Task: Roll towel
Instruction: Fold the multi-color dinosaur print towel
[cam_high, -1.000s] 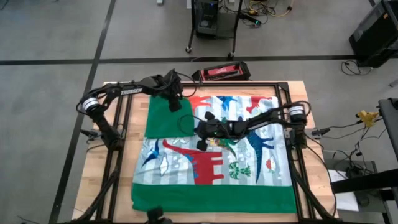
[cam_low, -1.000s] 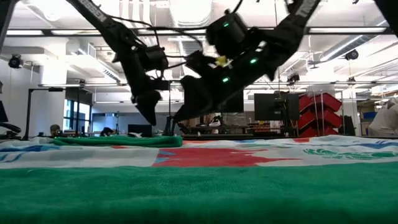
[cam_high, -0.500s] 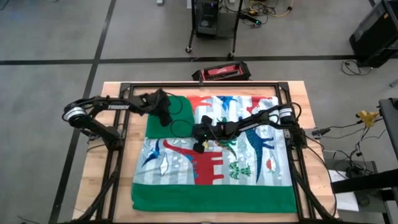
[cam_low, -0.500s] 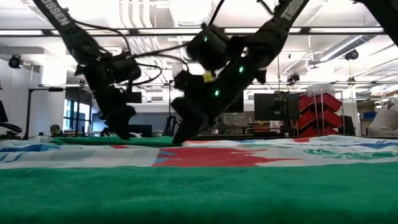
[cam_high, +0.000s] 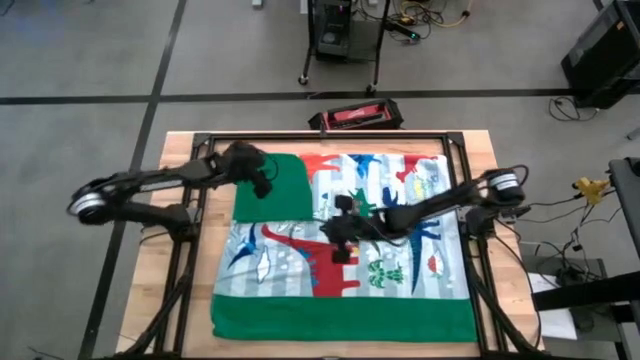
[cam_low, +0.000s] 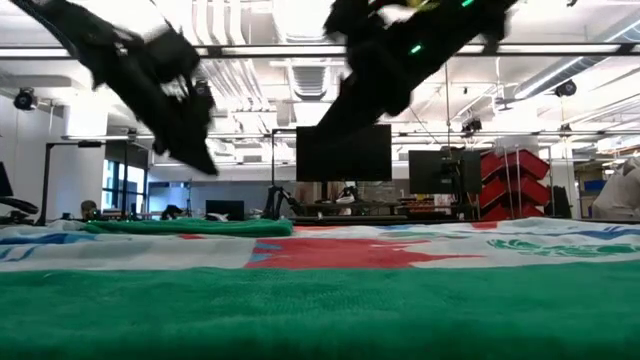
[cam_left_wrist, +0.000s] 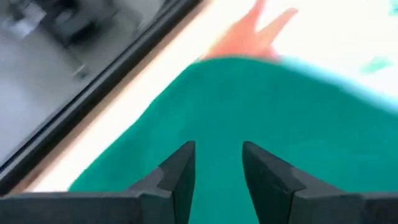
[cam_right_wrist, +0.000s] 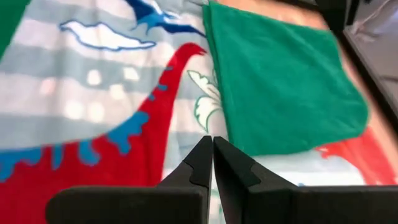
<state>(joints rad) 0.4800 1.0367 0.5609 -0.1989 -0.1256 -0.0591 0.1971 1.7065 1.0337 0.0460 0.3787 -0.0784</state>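
Observation:
The towel (cam_high: 350, 270) lies spread flat on the table with its dinosaur face up and a green border along its near edge (cam_low: 320, 300). Its far left corner is folded over onto the face and shows the green back (cam_high: 285, 190). My left gripper (cam_high: 262, 182) hovers open over that green flap (cam_left_wrist: 249, 106), nothing between its fingers. My right gripper (cam_high: 338, 248) is shut and hangs over the towel's middle, above the red dinosaur (cam_right_wrist: 143, 124), with the flap (cam_right_wrist: 280, 87) farther off. In the low view both arms are clear of the cloth.
A dark metal frame (cam_high: 200, 150) runs around the towel on the wooden table (cam_high: 160, 270). A red and black case (cam_high: 355, 117) lies just beyond the table's far edge. A bare strip of wood shows along the left side.
My left gripper has risen off the folded green corner and drawn back toward the table's left edge. My right gripper has lifted off the towel and moved toward the near edge. The folded corner has stayed where it lay.

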